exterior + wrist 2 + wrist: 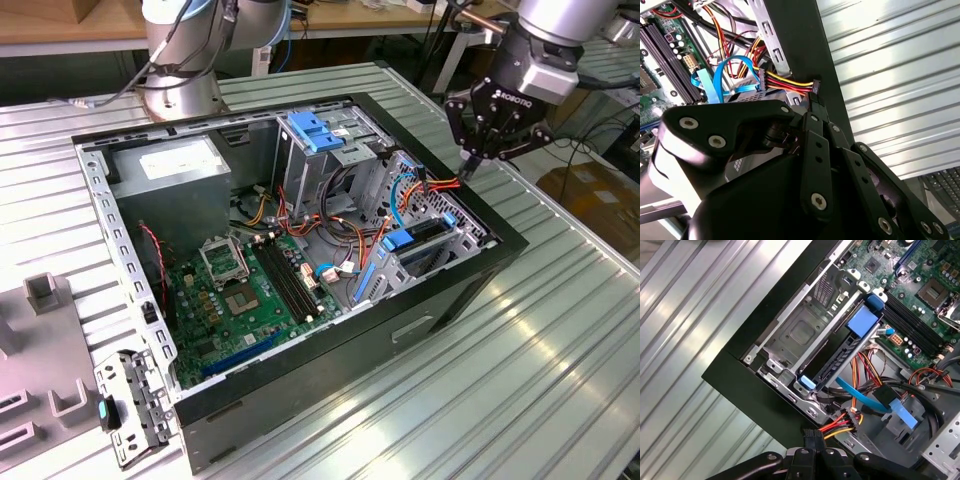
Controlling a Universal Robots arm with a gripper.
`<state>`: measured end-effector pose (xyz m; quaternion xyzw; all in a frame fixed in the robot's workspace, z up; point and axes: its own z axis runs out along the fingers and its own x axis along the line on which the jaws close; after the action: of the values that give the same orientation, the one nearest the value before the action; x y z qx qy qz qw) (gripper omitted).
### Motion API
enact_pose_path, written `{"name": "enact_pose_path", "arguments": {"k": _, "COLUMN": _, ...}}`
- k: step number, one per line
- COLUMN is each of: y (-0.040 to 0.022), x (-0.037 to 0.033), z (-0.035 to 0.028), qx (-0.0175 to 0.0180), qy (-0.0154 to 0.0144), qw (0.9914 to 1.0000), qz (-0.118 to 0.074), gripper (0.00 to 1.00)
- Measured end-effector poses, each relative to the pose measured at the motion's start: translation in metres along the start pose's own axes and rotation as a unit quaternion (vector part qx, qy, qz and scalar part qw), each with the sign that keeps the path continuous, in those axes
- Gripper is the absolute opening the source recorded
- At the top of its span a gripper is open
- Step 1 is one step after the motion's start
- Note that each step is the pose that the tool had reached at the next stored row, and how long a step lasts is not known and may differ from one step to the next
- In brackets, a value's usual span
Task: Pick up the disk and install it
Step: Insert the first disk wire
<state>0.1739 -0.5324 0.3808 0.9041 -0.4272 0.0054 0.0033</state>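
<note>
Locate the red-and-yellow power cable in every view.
Exterior view: cable by the case wall on the exterior view's right, in the gripper.
Second wrist view: cable crosses from the case wall into the gripper.
First wrist view: cable at the gripper.
Shared landmark: black case wall.

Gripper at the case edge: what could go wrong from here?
1. The gripper is shut on the power plug. Its red and yellow wires look taut, so pulling may strain them.
2. The blue data cable crosses beside the disk and could snag.
</note>
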Motion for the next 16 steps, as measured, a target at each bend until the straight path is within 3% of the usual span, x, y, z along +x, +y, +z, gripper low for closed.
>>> {"name": "enact_pose_path", "arguments": {"k": 6, "y": -0.0033, "x": -0.0007, "z": 0.0011, "qx": 0.0003, "qy": 0.0002, "qw": 0.99991, "qz": -0.014, "gripper": 0.11}}
{"name": "enact_pose_path", "arguments": {"k": 9, "y": -0.0034, "x": -0.0007, "z": 0.0011, "qx": 0.0003, "qy": 0.0002, "qw": 0.99989, "qz": -0.015, "gripper": 0.11}}
{"name": "enact_pose_path", "arguments": {"k": 10, "y": -0.0034, "x": -0.0007, "z": 0.0012, "qx": 0.0003, "qy": 0.0002, "qw": 0.99989, "qz": -0.015, "gripper": 0.18}}
{"name": "enact_pose_path", "arguments": {"k": 16, "y": -0.0034, "x": -0.0007, "z": 0.0012, "qx": 0.0004, "qy": 0.0002, "qw": 0.99988, "qz": -0.015, "gripper": 0.18}}
